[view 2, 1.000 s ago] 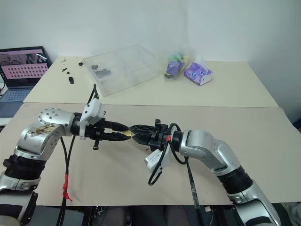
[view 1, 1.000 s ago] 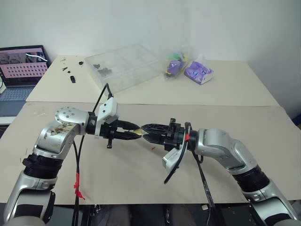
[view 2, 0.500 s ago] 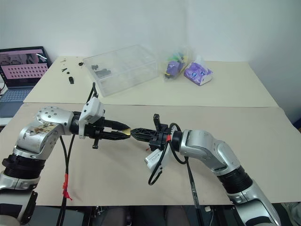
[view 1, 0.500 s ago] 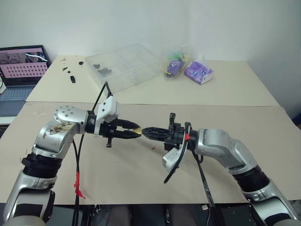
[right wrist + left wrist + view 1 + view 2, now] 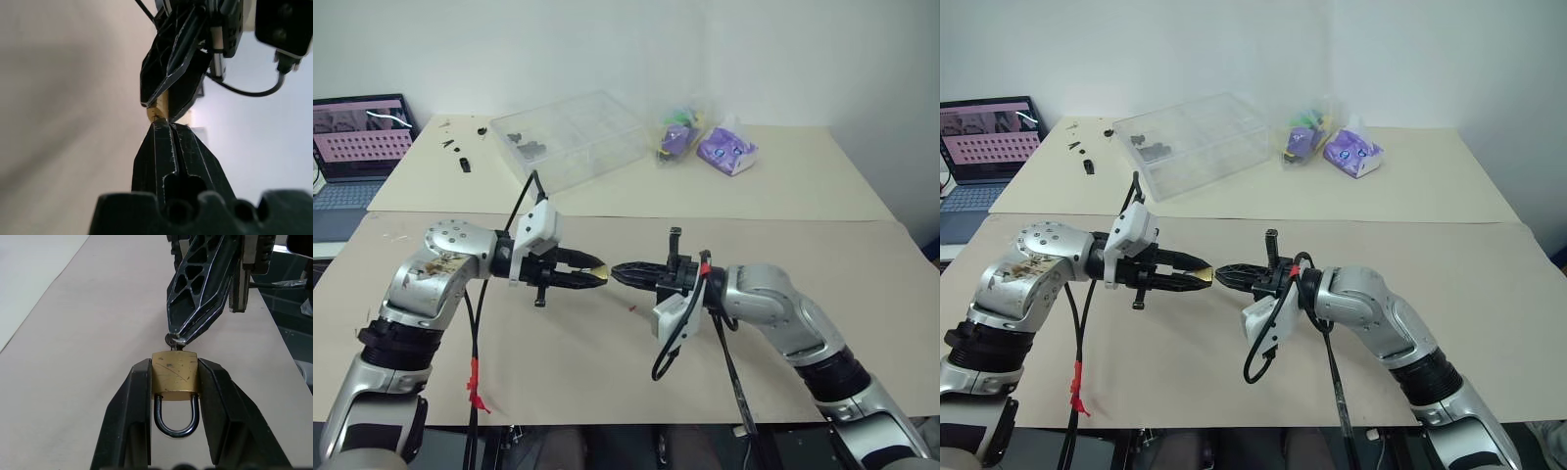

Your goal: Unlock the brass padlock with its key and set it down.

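The brass padlock (image 5: 174,374) hangs in mid-air above the front table, gripped by its body between my left gripper's (image 5: 597,273) two black fingers, with the silver shackle (image 5: 176,423) pointing back toward the wrist. A small silver key (image 5: 172,340) sticks out of the padlock's far end. My right gripper (image 5: 618,273) comes in from the opposite side, tip to tip with the left one, and is shut on that key. In the right wrist view the shut fingertips (image 5: 164,123) meet the brass body (image 5: 157,110) just beyond them.
A clear plastic box (image 5: 573,137) with small black parts stands on the far table, with purple bags (image 5: 726,147) to its right and loose black bits (image 5: 460,157) to its left. A laptop (image 5: 357,137) sits far left. A red speck (image 5: 632,307) lies under the grippers.
My right gripper has gone from open around the padlock's end to shut on the key, and its wrist has rolled. The left gripper and padlock have held still.
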Robot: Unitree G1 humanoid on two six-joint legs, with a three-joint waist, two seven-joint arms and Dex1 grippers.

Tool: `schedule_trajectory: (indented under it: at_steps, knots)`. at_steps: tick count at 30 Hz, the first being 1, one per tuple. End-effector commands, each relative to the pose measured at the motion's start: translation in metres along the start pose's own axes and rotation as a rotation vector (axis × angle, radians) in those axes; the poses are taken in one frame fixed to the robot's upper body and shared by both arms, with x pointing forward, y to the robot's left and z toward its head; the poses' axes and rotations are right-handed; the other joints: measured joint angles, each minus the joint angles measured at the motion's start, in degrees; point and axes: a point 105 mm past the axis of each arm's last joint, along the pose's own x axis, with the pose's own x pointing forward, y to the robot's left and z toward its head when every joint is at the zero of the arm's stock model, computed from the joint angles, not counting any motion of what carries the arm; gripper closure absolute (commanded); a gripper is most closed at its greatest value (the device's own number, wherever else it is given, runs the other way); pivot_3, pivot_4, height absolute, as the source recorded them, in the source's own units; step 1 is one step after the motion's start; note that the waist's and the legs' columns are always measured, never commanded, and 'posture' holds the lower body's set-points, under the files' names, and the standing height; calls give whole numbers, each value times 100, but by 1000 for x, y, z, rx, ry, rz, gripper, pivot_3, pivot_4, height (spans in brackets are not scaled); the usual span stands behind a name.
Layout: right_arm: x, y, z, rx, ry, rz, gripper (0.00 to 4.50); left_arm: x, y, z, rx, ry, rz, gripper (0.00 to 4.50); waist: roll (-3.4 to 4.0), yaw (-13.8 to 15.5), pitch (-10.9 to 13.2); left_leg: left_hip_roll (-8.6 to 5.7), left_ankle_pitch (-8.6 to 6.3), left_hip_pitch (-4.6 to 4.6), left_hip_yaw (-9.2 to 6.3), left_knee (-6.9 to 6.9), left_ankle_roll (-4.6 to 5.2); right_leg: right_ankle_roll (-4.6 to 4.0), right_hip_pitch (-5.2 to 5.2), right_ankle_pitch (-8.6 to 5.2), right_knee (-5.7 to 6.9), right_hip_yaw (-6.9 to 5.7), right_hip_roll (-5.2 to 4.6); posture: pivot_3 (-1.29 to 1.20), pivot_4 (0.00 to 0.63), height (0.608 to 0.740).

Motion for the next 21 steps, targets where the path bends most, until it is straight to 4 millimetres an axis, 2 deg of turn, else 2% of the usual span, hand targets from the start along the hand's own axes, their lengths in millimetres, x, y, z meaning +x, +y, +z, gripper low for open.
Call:
schedule_trajectory:
  at_steps: [1, 12, 21]
  knots:
    - [0, -3, 8, 89, -32, 17, 4463, -3, -1, 11, 40, -15, -1, 3649, 0, 1, 0, 0, 0, 0, 0, 0, 0, 1, 0, 0, 0, 0, 0, 0, 150, 740]
    - [4, -4, 8, 444, -22, 48, 4463, -3, -2, 11, 38, -17, 7, 3649, 0, 6, 0, 1, 0, 0, -1, 0, 0, 3, -1, -2, 2, 0, 1, 0, 150, 740]
    - [-7, 1, -11, 483, 67, 62, 4463, -5, -1, 10, 31, -13, 23, 3649, 0, 17, 0, 1, 0, -1, 0, 0, 0, 5, -2, -3, 2, -1, 1, 0, 150, 740]
